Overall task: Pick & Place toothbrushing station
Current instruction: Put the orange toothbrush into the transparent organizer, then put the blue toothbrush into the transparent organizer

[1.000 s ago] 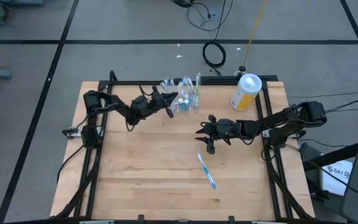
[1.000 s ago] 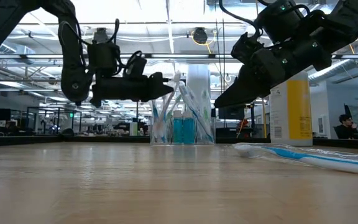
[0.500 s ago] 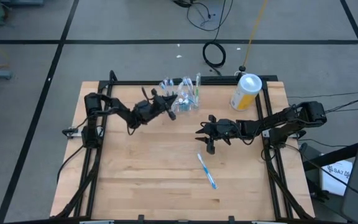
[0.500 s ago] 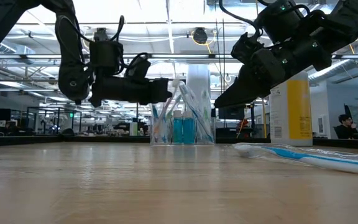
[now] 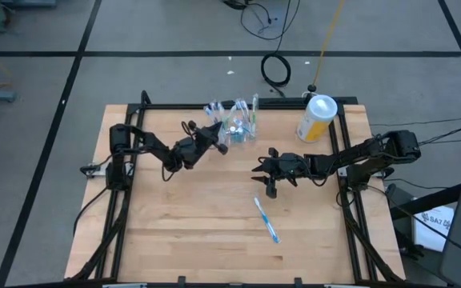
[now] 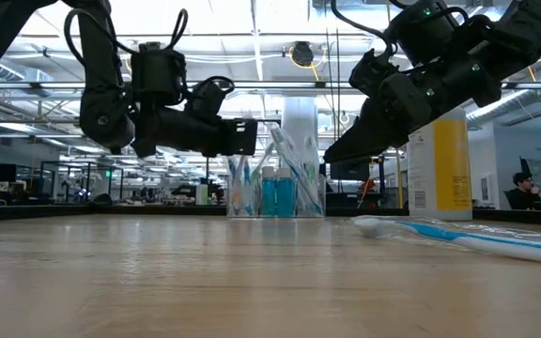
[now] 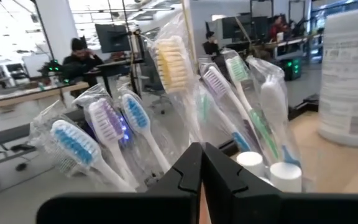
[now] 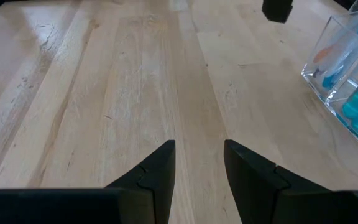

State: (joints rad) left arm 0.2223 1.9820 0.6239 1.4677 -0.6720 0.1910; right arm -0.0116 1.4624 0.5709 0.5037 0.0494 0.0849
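The toothbrushing station (image 5: 240, 128) is a clear plastic holder full of wrapped toothbrushes, standing on its base at the table's far middle; it also shows in the low view (image 6: 276, 192) and the right wrist view (image 8: 348, 74). My left gripper (image 5: 217, 138) is shut and held level above the table, its tips right at the holder's left side among the brush heads (image 7: 166, 62). My right gripper (image 5: 261, 178) is open and empty above bare wood (image 8: 197, 165), to the near right of the holder. My left gripper (image 7: 201, 155) has its shut fingertips right against the wrapped brushes at the holder's left side, coming level from the table's left. I cannot tell whether it touches them.
A yellow canister with a white lid (image 5: 317, 118) stands at the far right. A loose blue and white toothbrush (image 5: 266, 220) lies on the wood near the right gripper; it also shows in the low view (image 6: 468, 235). A black frame rail (image 5: 214, 107) edges the table.
My left gripper has edged back from the holder, sunk a little and turned about its own axis. The holder has stayed where it was.
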